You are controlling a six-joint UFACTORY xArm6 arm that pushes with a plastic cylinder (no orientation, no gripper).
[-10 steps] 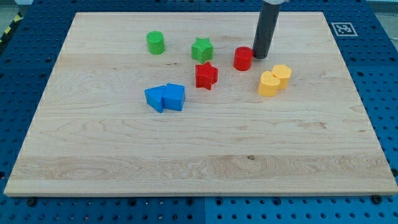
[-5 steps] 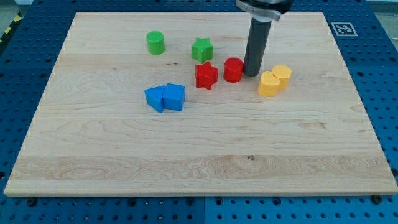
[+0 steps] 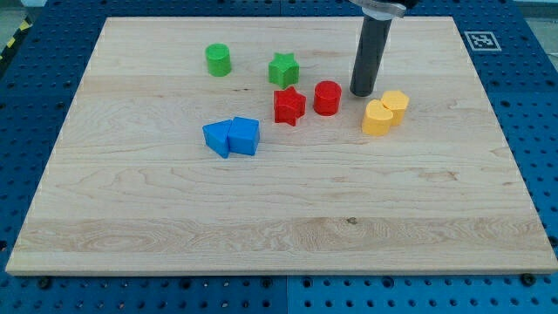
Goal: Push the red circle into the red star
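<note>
While you look just above the frame's centre, you find the red circle (image 3: 327,98) standing on the tabletop (image 3: 279,209) just right of the red star (image 3: 289,105), a thin gap between them. My tip (image 3: 362,92) sits to the circle's right, near it but apart. No fingers exist on this rod, so nothing is grasped. Lower right of my tip, two yellow blocks (image 3: 384,112) touch each other. A green star (image 3: 282,69) lies above the red star, a green cylinder (image 3: 218,60) farther left. Two blue blocks (image 3: 232,137) touch at lower left.
</note>
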